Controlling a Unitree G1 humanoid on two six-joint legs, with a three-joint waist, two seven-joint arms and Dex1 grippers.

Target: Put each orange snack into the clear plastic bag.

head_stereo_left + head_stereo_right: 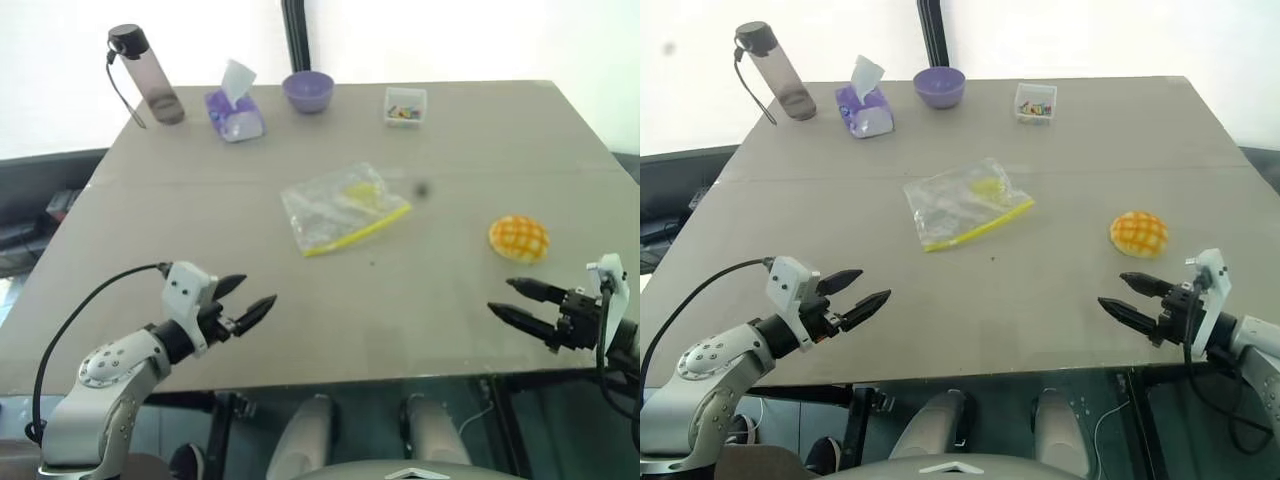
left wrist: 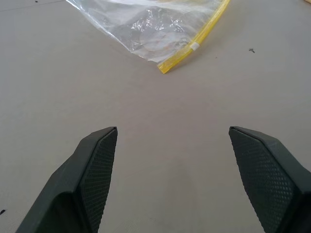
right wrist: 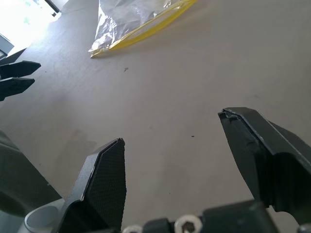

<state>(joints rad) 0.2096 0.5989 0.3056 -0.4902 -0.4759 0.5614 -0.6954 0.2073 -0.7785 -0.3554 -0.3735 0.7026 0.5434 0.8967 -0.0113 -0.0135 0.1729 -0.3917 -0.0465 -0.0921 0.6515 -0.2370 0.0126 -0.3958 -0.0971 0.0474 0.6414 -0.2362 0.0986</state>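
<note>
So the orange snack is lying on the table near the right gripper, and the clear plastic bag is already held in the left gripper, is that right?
Not quite. The orange snack does lie on the table near the right gripper, but the clear plastic bag is not held: it lies flat mid-table, and the left gripper is open and empty, well short of it. The left eye view shows this.

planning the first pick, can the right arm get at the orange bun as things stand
Probably yes. The orange bun lies alone on bare table just ahead of the right gripper, whose fingers stand open and empty, with nothing between them. The clear plastic bag lies off toward the middle.
</note>
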